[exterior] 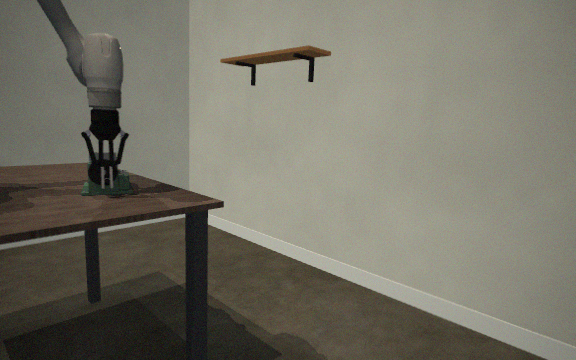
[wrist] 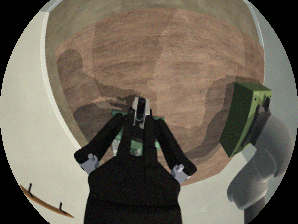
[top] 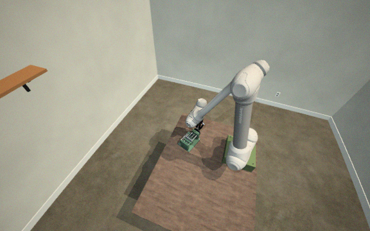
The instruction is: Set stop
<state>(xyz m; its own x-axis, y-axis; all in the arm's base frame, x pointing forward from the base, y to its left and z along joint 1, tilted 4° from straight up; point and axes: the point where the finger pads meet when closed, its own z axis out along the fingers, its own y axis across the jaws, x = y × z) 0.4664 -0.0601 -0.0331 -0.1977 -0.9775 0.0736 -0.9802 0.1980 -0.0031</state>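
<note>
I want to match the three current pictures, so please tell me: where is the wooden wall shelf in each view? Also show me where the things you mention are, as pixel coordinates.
Top: the wooden wall shelf (top: 11,84) (exterior: 278,55) (wrist: 47,205) is at the left edge, above mid-height.
Exterior: upper part, slightly left of centre.
Wrist: lower left.
Shared landmark: the brown table top (top: 198,189) (exterior: 168,204) (wrist: 135,45).
</note>
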